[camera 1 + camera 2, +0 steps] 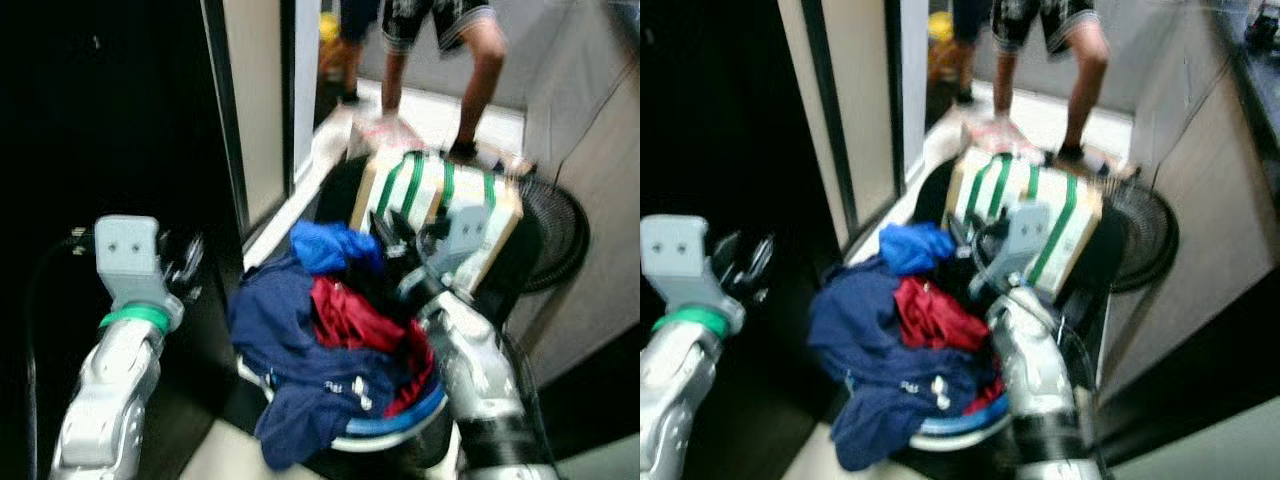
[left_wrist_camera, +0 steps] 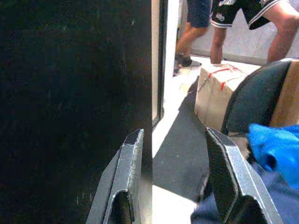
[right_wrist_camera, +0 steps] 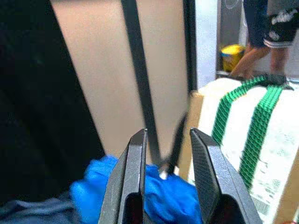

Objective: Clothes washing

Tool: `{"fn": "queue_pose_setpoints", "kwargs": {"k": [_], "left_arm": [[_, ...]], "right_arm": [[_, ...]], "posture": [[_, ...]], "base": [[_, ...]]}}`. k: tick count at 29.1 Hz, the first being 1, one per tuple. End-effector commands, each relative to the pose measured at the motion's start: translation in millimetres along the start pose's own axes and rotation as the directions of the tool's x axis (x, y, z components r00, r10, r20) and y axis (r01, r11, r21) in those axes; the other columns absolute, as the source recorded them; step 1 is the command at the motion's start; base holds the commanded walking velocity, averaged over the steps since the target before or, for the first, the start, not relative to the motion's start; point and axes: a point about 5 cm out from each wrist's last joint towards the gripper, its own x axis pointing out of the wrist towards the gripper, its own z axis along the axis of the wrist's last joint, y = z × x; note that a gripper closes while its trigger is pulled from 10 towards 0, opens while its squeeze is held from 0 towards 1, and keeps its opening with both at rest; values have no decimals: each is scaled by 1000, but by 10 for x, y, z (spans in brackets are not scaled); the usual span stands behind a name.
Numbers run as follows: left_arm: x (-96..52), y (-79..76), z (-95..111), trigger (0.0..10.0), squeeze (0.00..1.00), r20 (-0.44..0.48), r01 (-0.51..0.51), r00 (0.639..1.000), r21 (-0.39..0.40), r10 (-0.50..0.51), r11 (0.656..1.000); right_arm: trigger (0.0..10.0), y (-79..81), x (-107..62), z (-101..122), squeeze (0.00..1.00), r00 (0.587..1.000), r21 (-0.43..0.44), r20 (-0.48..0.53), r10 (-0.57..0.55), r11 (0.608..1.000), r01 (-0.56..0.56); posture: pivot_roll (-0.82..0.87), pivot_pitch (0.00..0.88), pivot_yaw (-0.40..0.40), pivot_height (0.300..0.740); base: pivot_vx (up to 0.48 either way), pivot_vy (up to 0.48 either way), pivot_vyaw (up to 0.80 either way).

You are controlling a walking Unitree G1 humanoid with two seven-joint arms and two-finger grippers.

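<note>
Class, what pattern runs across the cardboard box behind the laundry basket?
Green stripes on white across the cardboard box, clearest in the right wrist view.

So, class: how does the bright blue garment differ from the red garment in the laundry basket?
The bright blue garment is bunched at the far edge of the pile, toward the striped box; the red garment lies spread in the middle. Blue is smaller, red larger. Both rest on the navy garment.

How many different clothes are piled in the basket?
3 can be told apart: a dark navy garment draped over the near-left rim, a red one in the middle, and a bright blue one at the far side. More may be buried underneath.
</note>
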Motion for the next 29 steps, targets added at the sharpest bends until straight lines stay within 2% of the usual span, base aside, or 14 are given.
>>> {"fn": "queue_pose_setpoints", "kwargs": {"k": [1,2,3,4,5,7,11,12,14,17,22,23,24,29], "left_arm": [[-27,23,-64,10000,0,-39,1,999,17,0,1000],[-29,17,-70,10000,0,-39,8,999,24,-7,1000],[-29,17,-70,10000,0,-39,8,999,24,-7,1000],[-31,13,-72,10000,0,-38,13,999,28,-12,1000],[-31,13,-72,10000,0,-38,13,999,28,-12,1000],[-40,8,-75,10000,0,-42,24,999,32,-23,999],[-44,5,-83,10000,0,-48,30,998,36,-28,999],[-50,-1,-99,10000,0,-57,39,998,42,-37,998],[-51,-4,-103,10000,0,-59,42,997,44,-40,998],[-52,-7,-103,10000,0,-60,46,997,45,-43,998],[-58,-3,-101,10000,0,-61,46,997,49,-43,998],[-61,-2,-102,10000,0,-61,47,997,52,-44,998],[-63,1,-102,10000,0,-62,49,997,55,-46,997],[-68,6,-102,10000,0,-63,53,997,58,-49,997]], "right_arm": [[10000,48,-58,-219,0,995,-2,-103,15,1000,-16],[10000,-3,-99,-274,361,993,21,-117,-14,1000,16],[10000,-3,-99,-274,361,993,21,-117,-14,1000,16],[10000,-57,-139,-317,1000,991,43,-123,-48,998,54],[10000,-57,-139,-317,1000,991,43,-123,-48,998,54],[10000,-144,-225,-381,1000,987,98,-132,-91,990,105],[10000,-162,-262,-415,1000,985,99,-148,-89,990,104],[10000,-171,-345,-534,1000,976,91,-212,-59,993,79],[10000,-172,-371,-578,1000,971,84,-234,-47,994,68],[10000,-162,-392,-616,1000,970,88,-242,-33,995,56],[10000,-106,-360,-591,1000,981,132,-193,-2,991,28],[10000,-44,-349,-603,1000,979,143,-198,53,989,-24],[10000,31,-358,-655,1000,961,143,-248,125,985,-92],[10000,130,-406,-727,1000,920,132,-316,230,971,-197]], "posture": [[133,61,30,740],[133,61,30,740],[133,61,30,740],[133,61,30,740],[133,61,30,740],[131,65,34,740],[131,65,34,740],[127,68,39,740],[127,68,39,740],[128,68,40,740],[129,65,41,740],[131,62,40,740],[131,62,40,740],[132,61,39,740]], "base": [[0,0,0],[0,0,0],[0,0,0],[0,0,0],[0,0,0],[0,0,0],[0,0,0],[0,0,0],[0,0,0],[0,0,0],[0,0,0],[0,0,0],[0,0,0],[0,0,0]]}}
